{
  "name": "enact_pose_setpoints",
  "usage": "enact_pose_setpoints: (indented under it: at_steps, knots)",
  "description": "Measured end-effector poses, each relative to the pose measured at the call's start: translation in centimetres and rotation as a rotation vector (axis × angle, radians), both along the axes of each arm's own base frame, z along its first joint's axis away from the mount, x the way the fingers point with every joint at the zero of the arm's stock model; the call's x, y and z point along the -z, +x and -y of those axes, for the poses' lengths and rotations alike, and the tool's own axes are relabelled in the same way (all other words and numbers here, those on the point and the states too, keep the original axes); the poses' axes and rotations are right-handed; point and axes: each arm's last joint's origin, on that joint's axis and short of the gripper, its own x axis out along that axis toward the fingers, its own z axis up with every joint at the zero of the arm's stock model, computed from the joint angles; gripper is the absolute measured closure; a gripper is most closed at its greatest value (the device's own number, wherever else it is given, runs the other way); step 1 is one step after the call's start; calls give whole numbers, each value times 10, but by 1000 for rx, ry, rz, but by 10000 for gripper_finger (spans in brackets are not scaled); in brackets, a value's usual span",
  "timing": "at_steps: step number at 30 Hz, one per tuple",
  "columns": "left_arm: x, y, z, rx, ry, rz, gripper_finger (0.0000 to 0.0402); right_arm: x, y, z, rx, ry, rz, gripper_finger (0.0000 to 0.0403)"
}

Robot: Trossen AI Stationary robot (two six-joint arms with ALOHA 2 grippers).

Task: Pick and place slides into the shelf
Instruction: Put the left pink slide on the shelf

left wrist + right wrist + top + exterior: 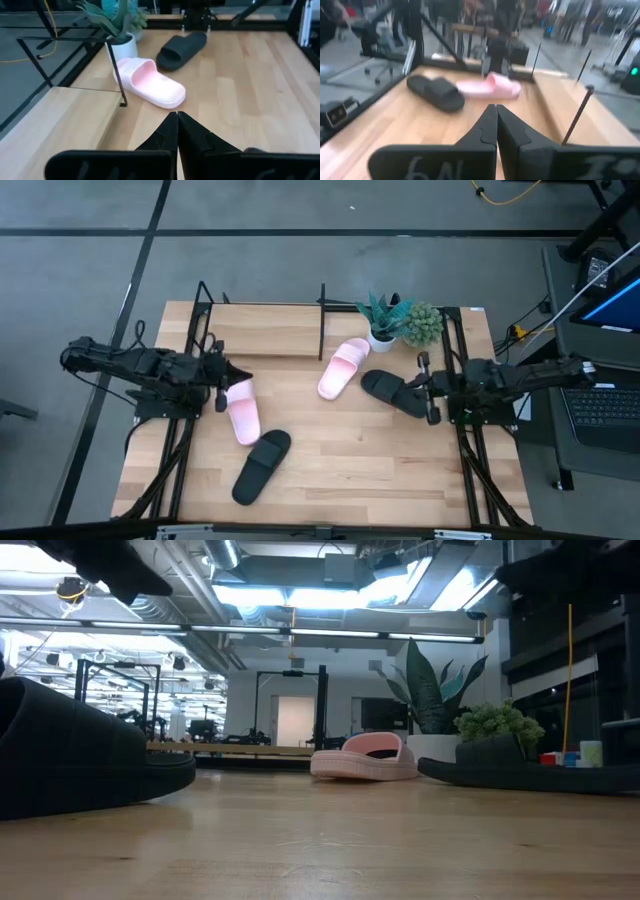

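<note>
Four slides lie on the table. One pink slide (242, 412) is just beside my left gripper (224, 376), and a black slide (262, 466) lies near it toward the near edge. A second pink slide (343, 368) rests by the shelf's (262, 340) right end. The other black slide (393, 391) lies beside my right gripper (427, 387). Both grippers are shut and hover above the table: left gripper (177, 115), right gripper (496, 107). The left wrist view shows the far pink slide (150, 86) and black slide (182, 45). The shelf holds nothing.
Two potted plants (400, 322) stand at the far edge, right of the shelf. The shelf's thin upright rods (115, 70) rise at its end. Black side rails (462, 370) run along both table sides. Bare wood (380, 470) spreads toward the near right.
</note>
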Motion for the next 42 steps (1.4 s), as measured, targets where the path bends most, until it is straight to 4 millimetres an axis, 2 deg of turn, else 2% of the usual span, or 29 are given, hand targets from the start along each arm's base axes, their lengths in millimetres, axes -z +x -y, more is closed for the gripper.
enact_pose_setpoints:
  at_steps: [9, 18, 22, 26, 31, 42]
  knots:
    - [6, 5, 18, 71, -10, -43, 401, -10, 33, -16, -14, -21, -118, 400]
    - [15, 3, 35, 120, -107, -106, 401, 5, 48, -34, 63, -34, -203, 399]
    - [17, 0, 39, 81, -167, -174, 401, 6, 52, -40, 70, -28, -180, 399]
    - [9, 2, 43, 35, -204, -245, 401, 5, 56, -44, 59, -45, -147, 399]
    - [1, 13, 55, -16, -221, -345, 401, 10, 61, -46, 60, -47, -168, 399]
    - [10, 39, 92, -230, -163, -640, 401, 18, 71, -46, 65, -96, -175, 399]
